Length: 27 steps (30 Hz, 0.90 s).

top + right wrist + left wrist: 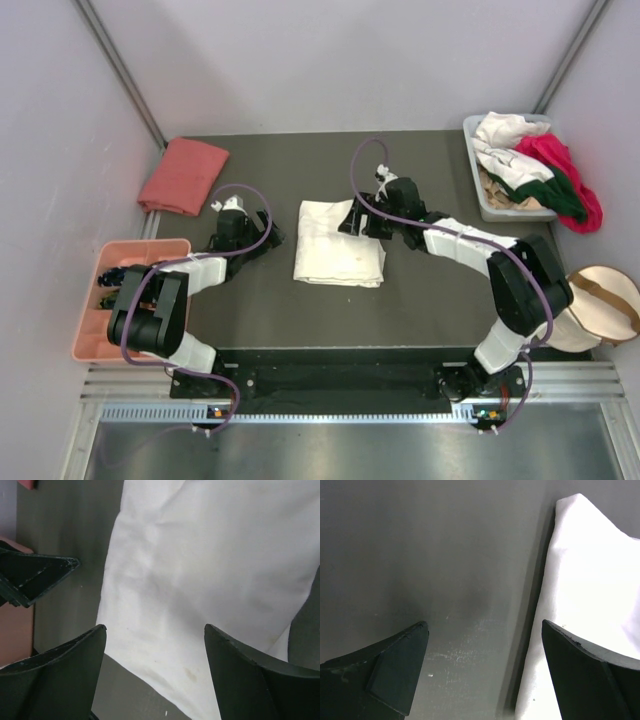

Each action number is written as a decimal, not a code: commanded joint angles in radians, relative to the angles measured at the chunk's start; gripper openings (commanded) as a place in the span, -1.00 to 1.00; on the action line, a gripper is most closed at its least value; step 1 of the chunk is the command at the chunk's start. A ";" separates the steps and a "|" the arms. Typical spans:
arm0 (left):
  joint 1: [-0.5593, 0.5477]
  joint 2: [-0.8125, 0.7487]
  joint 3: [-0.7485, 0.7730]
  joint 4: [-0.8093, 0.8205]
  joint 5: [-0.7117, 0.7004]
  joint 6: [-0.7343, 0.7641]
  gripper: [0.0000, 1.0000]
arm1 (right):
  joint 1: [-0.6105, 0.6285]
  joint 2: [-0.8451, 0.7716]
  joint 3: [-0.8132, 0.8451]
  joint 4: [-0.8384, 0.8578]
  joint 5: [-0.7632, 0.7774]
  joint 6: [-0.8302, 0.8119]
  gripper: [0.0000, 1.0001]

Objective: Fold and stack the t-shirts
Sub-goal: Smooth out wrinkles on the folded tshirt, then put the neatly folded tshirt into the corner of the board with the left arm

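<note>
The cream shirt (338, 243) lies in the middle of the tabletop (430, 300). It is flat and looks folded into a neat block. The pink shirt (184, 175) is folded too. It lies at the far left corner, well apart from the cream one. So two shirts are folded, but they are not stacked yet.

More shirts sit bunched in the grey bin (473, 165) at the far right. I see a white shirt (505, 130), a magenta shirt (560, 160) and a dark green shirt (560, 195). That makes three, I think, but the heap is too tangled to be sure. None of these is folded. So less than half the job looks done: the bin shirts need folding, and then all must go on one pile.

The right fingers (55, 670) hang over the far right part of the cream shirt. They are spread apart and hold nothing; the cloth lies loose below them. The left fingers (395, 665) are spread wide too, and hold nothing. They are low over the bare tabletop, just beside the shirt's left edge.

There are two arms, one bin, one pink tray (88, 345) at the near left, and one round pouch (600, 310) at the near right.
</note>
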<state>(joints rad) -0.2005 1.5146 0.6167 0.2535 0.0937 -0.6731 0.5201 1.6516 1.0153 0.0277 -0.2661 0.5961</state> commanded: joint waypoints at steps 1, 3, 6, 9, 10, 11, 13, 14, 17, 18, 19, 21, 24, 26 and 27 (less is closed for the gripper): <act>0.000 0.019 0.003 0.030 0.020 0.018 0.98 | -0.006 0.017 -0.004 0.060 0.002 0.027 0.58; 0.000 0.027 0.011 0.030 0.024 0.017 0.98 | -0.008 0.010 -0.023 0.045 0.027 0.027 0.58; -0.001 0.042 0.020 0.033 0.028 0.018 0.98 | -0.006 0.002 -0.040 0.026 0.048 0.021 0.58; -0.001 0.053 0.028 0.036 0.034 0.015 0.98 | -0.006 0.004 -0.057 0.021 0.065 0.018 0.58; 0.000 0.055 0.028 0.038 0.038 0.015 0.98 | -0.005 0.005 -0.067 0.021 0.070 0.019 0.58; 0.000 0.058 0.029 0.039 0.040 0.014 0.98 | -0.006 0.007 -0.073 0.024 0.073 0.021 0.59; -0.002 0.064 0.032 0.044 0.049 0.013 0.98 | -0.006 0.014 -0.093 0.034 0.077 0.025 0.58; -0.001 0.067 0.037 0.046 0.060 0.014 0.98 | -0.006 0.017 -0.099 0.035 0.085 0.028 0.59; 0.000 0.085 0.046 0.062 0.093 0.017 0.98 | -0.006 0.031 -0.118 0.044 0.102 0.031 0.59; -0.002 0.100 0.048 0.081 0.107 0.018 0.98 | -0.008 0.042 -0.122 0.047 0.103 0.031 0.59; -0.002 0.108 0.052 0.090 0.127 0.021 0.98 | -0.008 0.051 -0.123 0.051 0.105 0.033 0.59; -0.007 0.139 0.063 0.133 0.185 0.027 0.98 | -0.009 0.072 -0.126 0.057 0.103 0.034 0.59; -0.013 0.191 0.092 0.168 0.282 0.052 0.98 | -0.011 0.091 -0.126 0.072 0.091 0.041 0.59; -0.014 0.229 0.123 0.182 0.325 0.075 0.98 | -0.012 0.102 -0.127 0.078 0.084 0.044 0.59; -0.016 0.240 0.132 0.182 0.360 0.085 0.98 | -0.014 0.103 -0.126 0.080 0.082 0.047 0.59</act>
<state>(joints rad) -0.2062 1.6867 0.7078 0.4183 0.3069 -0.6407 0.5201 1.7191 0.8967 0.0746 -0.1871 0.6334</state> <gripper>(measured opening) 0.990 0.795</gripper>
